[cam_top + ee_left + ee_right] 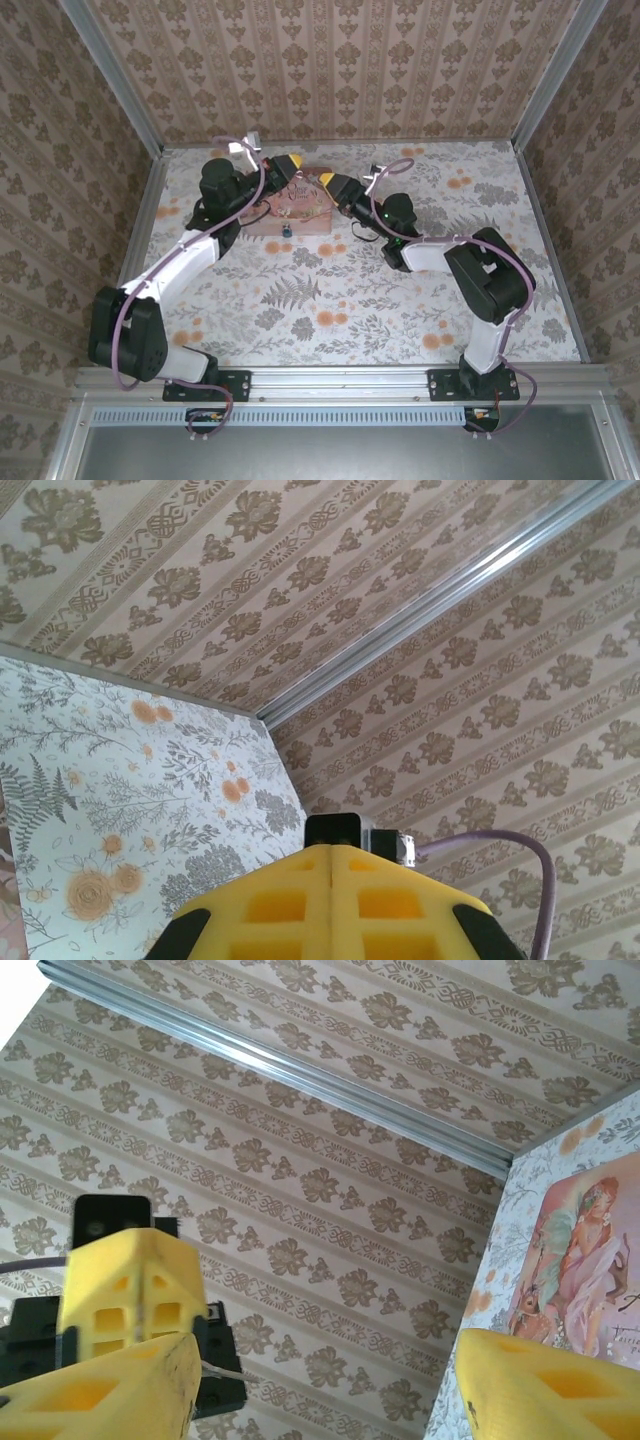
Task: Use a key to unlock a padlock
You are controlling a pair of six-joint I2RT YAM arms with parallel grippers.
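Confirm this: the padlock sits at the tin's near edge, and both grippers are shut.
Only the left gripper is shut; the right gripper is open, as the right wrist view shows. The padlock does sit at the near edge of the tin.

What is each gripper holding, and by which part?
The right gripper is open and holds nothing. The left gripper is shut; whether something thin is pinched between its fingers cannot be told. The padlock is untouched.

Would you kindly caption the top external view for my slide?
Left gripper and right gripper poised over the pink tin, teal padlock at its near edge.
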